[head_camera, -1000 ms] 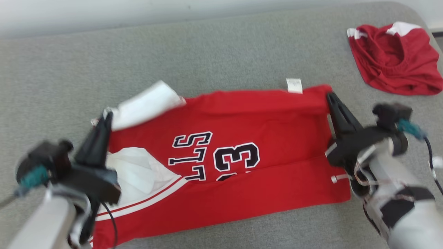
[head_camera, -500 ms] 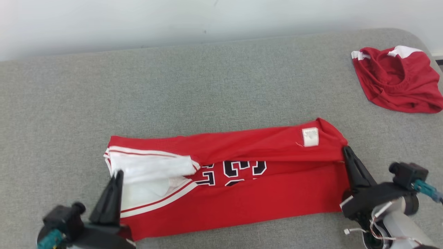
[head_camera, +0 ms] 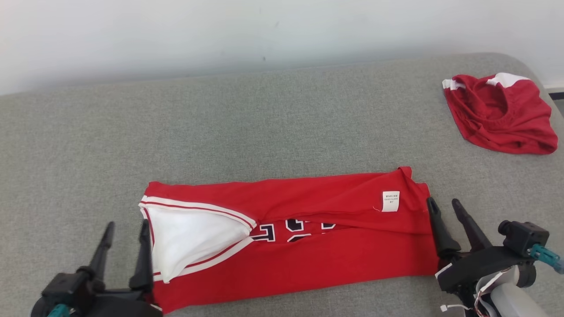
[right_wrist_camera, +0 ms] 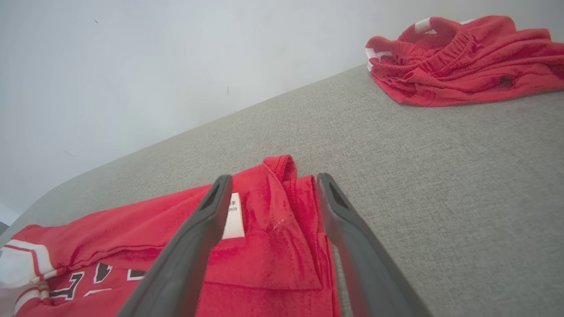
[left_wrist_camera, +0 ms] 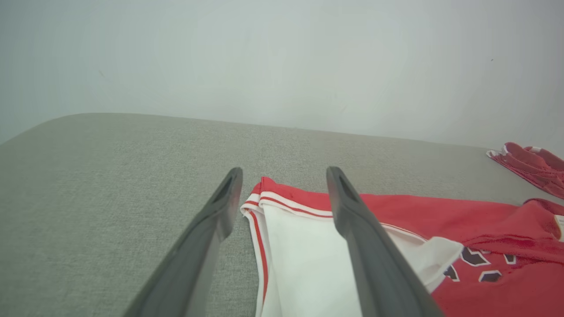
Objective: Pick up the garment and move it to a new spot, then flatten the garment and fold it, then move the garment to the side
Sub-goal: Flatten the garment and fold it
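Nearest, at about 7 o'clock in the head view, the left gripper (head_camera: pixel 127 223) stands with its fingers spread wide and nothing between them. Its inner finger lies just beside the garment's (head_camera: pixel 308 255) left end. In the left wrist view this gripper (left_wrist_camera: pixel 284 171) frames the garment's (left_wrist_camera: pixel 484 220) far left corner, one finger over the bare tabletop (left_wrist_camera: pixel 110 176), the other over the white panel (left_wrist_camera: pixel 308 255). Whether that finger touches the cloth I cannot tell.

At about 4 o'clock the right gripper (head_camera: pixel 443 201) is also wide open and empty, its tips just beside the garment's right end. In the right wrist view its fingers (right_wrist_camera: pixel 274 177) straddle the bunched hem there, and one finger partly covers the label (right_wrist_camera: pixel 235 218).

The garment, a red jersey, lies flat on the grey cloth-covered tabletop (head_camera: pixel 264 132) between the two grippers, its length running from 9 to 3 o'clock. It is folded lengthwise: the near and far edges are both turned in toward the middle, leaving a narrow gap where parts of dark, white-edged lettering (head_camera: pixel 291 229) show. The white panel (head_camera: pixel 189 237) with red-striped trim sits at the 9 o'clock end, the small white label (head_camera: pixel 390 201) near the 3 o'clock end.

Farther off, at 2 o'clock and well apart from the jersey, a crumpled red and white cloth (head_camera: pixel 498 119) lies near the tabletop's rounded corner. A pale wall (head_camera: pixel 264 31) rises at 12 o'clock.
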